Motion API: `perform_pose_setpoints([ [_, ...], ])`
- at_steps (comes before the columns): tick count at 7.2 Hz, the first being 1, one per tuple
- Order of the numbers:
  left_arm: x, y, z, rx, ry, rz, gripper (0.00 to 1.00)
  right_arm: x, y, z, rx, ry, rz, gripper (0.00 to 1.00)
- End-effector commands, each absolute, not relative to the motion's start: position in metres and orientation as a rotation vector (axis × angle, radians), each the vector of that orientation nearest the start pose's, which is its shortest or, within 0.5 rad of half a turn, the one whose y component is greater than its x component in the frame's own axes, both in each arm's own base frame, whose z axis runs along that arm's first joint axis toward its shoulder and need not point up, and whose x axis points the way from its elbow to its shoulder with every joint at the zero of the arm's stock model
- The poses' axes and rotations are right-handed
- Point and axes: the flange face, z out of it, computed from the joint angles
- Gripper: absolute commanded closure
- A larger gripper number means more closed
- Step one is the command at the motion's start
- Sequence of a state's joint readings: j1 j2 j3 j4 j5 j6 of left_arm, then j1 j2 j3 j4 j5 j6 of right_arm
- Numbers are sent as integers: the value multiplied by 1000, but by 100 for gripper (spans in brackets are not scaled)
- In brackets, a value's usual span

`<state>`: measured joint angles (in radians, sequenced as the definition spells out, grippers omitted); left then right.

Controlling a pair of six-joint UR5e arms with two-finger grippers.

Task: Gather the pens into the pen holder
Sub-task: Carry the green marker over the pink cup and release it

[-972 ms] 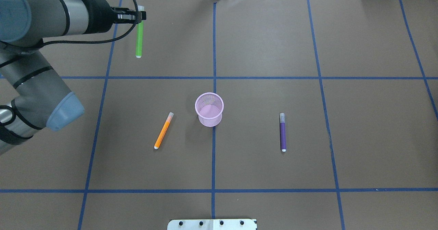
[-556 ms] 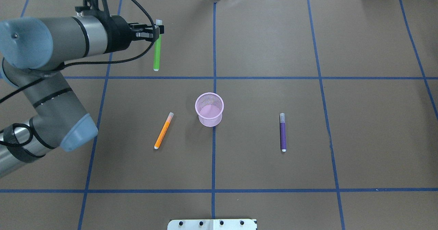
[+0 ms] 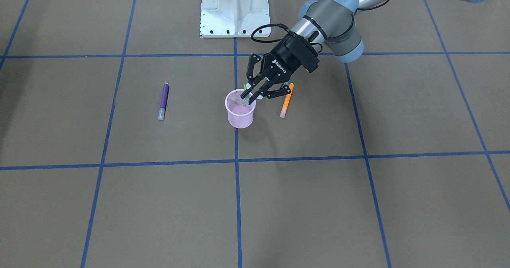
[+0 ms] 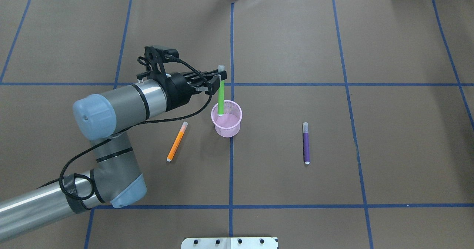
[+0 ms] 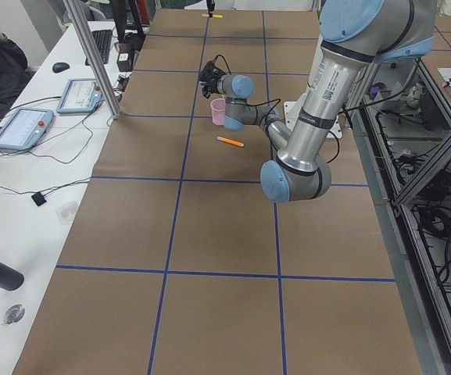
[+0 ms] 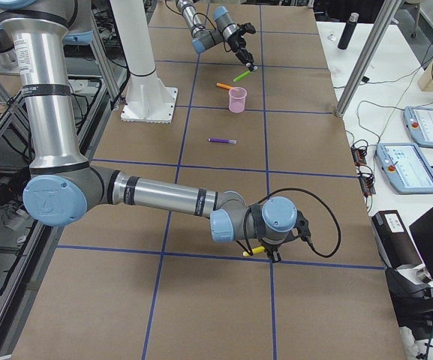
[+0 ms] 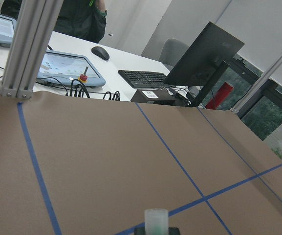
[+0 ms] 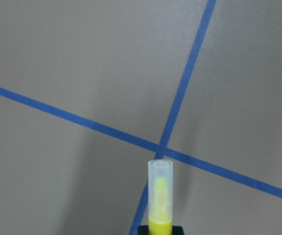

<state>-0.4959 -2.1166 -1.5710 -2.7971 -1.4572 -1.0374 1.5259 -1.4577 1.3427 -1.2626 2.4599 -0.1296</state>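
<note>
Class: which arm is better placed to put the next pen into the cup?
Left. The left gripper holds the green pen just above the cup. The right gripper, holding a yellow pen, is far from it.

The surface (image 4: 407,149) is plain brown, crossed by a grid of blue tape lines (image 4: 296,84). The cup (image 4: 227,130) is pink wire mesh. The green pen (image 4: 221,100), orange pen (image 4: 177,141) and purple pen (image 4: 306,145) each end in a translucent whitish cap, as does the yellow pen (image 8: 160,196). The left gripper (image 4: 221,79) is black, and its arm (image 4: 122,100) is grey with pale blue caps.
</note>
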Motion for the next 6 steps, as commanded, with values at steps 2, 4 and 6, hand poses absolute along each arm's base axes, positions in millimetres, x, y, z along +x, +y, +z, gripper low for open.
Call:
perform_pose_setpoints([
  [2, 523, -428, 213, 933, 1477, -84, 100, 27, -555, 643, 245, -887, -231, 100],
  [4, 529, -432, 222, 926, 1457, -79, 100, 19, -556, 629, 252, -895, -233, 100],
  [6, 535, -434, 233, 927, 1456, -78, 100, 13, -557, 611, 273, -914, -256, 100],
])
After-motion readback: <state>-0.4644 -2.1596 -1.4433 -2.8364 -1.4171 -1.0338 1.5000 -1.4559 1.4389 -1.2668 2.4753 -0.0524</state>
